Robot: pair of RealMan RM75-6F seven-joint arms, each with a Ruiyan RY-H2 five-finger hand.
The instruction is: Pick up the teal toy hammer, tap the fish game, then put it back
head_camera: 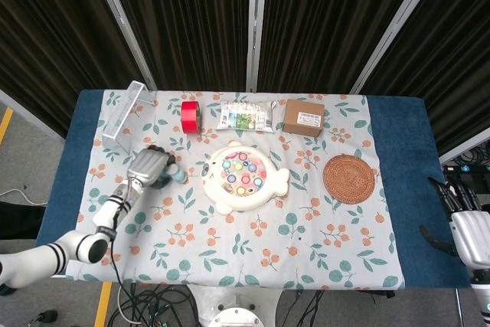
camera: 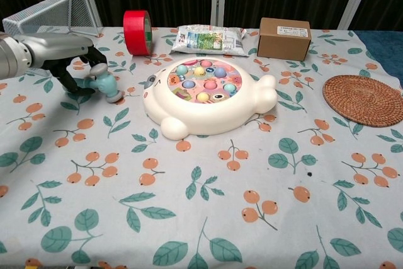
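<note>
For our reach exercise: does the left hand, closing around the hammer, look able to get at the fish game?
Probably yes. The left hand is closing around the teal toy hammer just beside the fish game, with only bare cloth between.

Head view looks steeply down from high; chest view low, close, forward; both share the table.

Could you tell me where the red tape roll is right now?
The red tape roll stands on edge at the table's far left, between the wire basket and the snack packet.
</note>
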